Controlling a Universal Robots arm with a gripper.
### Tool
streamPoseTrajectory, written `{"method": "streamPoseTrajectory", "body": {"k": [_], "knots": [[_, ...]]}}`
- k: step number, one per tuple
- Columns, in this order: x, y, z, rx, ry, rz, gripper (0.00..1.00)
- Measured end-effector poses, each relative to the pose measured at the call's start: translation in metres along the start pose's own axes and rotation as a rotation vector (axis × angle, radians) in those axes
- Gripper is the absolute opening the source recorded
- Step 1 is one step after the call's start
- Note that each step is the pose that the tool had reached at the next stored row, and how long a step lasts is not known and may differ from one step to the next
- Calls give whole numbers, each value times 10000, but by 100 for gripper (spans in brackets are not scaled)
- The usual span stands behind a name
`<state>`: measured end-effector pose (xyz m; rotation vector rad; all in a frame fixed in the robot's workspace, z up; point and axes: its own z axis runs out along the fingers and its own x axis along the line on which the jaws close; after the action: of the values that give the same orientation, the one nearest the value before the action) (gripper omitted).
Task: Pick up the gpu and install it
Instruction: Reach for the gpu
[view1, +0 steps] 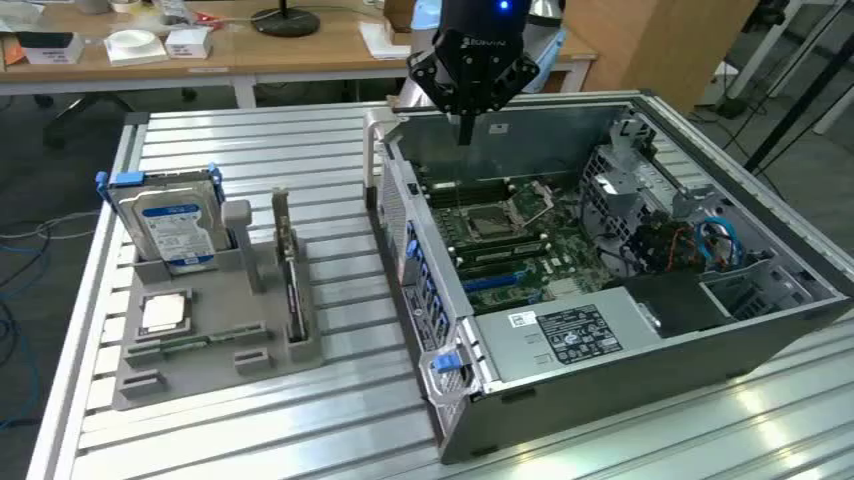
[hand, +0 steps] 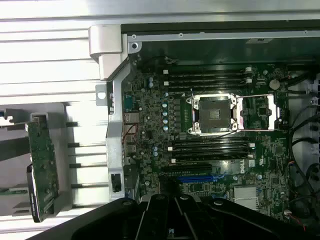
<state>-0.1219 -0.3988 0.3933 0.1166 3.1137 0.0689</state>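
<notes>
The black tool (view1: 466, 135), fingers pressed together on nothing, is hovering above the open grey computer case (view1: 641, 385) near the far edge of the ribbed aluminium bench (view1: 267, 150). The slim dark gpu card (view1: 287, 270) is standing on edge in the grey slotted holder (view1: 200, 365), lying toward the bench's edge on the exterior view's left, with its long axis running alongside the case wall.
</notes>
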Motion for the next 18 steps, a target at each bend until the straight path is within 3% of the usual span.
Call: {"method": "streamPoseTrajectory", "body": {"k": [14,18], "knots": [[1,0,0,0,0,0,11],[139,-10,-4,1,0,1,11]]}}
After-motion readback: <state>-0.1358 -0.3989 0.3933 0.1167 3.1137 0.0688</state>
